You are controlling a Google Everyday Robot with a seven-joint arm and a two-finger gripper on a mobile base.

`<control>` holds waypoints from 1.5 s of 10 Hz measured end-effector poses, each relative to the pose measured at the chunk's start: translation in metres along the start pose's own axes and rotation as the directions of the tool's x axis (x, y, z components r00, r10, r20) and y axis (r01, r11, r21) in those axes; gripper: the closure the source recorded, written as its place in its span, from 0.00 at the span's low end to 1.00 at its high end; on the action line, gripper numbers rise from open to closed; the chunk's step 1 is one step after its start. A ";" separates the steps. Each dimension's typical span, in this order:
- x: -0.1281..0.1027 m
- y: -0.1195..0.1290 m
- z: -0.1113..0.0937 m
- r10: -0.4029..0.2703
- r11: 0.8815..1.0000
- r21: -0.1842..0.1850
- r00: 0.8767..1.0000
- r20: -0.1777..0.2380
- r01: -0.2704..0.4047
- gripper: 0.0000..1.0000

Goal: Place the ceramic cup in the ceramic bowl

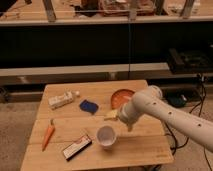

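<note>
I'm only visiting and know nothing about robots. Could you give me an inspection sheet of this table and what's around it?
Surface: light wooden slatted table, with things spread over it.
Job's things: small white ceramic cup upright near the front edge. Wide orange-brown ceramic bowl at the back right, partly hidden by the arm. The cup is not yet in the bowl.
Clutter: orange carrot, blue pad, white bottle lying on its side, flat rectangular packet.
Grippers: one tool at the end of the white arm, over the table between bowl and cup.
Cables: dark cables right of the table.
Surroundings: dark shelving behind.
</note>
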 end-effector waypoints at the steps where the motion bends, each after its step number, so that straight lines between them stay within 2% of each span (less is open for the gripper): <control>1: -0.003 -0.006 -0.024 -0.003 1.000 0.007 1.000 -0.011 0.003 0.20; 4: -0.015 -0.013 -0.060 -0.016 1.000 0.014 1.000 -0.019 0.016 0.20; 6: -0.023 -0.004 -0.062 -0.013 1.000 0.014 1.000 -0.014 0.014 0.20; 8: -0.032 0.013 -0.048 -0.009 1.000 0.017 1.000 -0.007 0.009 0.20; 11: -0.044 0.046 -0.010 -0.002 1.000 0.010 1.000 0.004 0.002 0.20; 15: -0.053 0.043 0.007 -0.043 0.999 -0.014 0.999 0.008 0.043 0.20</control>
